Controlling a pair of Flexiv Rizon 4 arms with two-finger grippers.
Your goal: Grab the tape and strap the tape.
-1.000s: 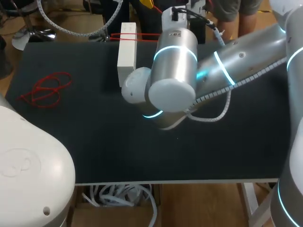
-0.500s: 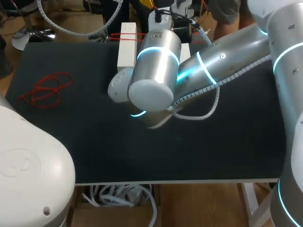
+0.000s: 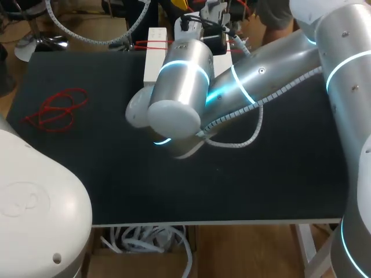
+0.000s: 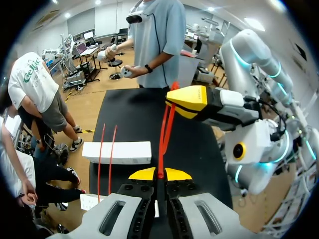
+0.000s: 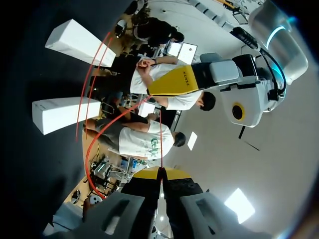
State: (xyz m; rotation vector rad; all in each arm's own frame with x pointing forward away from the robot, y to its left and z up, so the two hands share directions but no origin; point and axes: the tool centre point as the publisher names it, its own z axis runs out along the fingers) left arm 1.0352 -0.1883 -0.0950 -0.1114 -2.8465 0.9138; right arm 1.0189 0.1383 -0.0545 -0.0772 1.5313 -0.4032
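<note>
forearm of my right arm (image 3: 191, 75) reaches across the desk (image 3: 261, 174) in the head view and both grippers show partly past it at the top edge. beside it, at the far edge, lies a white box (image 3: 155, 63) with red bands over its far end. a loose tangle of spare tape (image 3: 58, 110) lies well apart on the left side of the desk.

in the left wrist view my left gripper (image 4: 159, 174) has its yellow tips pressed together on the tape (image 4: 164, 134). the tape runs straight ahead to my right gripper (image 4: 174, 99), which hangs close in front. two thin red strands cross the box beside my fingers.

in the right wrist view the right gripper (image 5: 159, 173) is likewise pinched on the red strand, and the left gripper (image 5: 154, 89) is just ahead. a slack loop curves off to one side, toward a second box (image 5: 62, 113).

as i judge it, the main risk is the pinch. the strand is thin and slick-looking, so a hard or uneven pull could slide it out of one gripper. the two grippers are near each other, so a careless approach could knock them together. the slack loop could catch a box corner and drag the box toward the desk edge.
</note>
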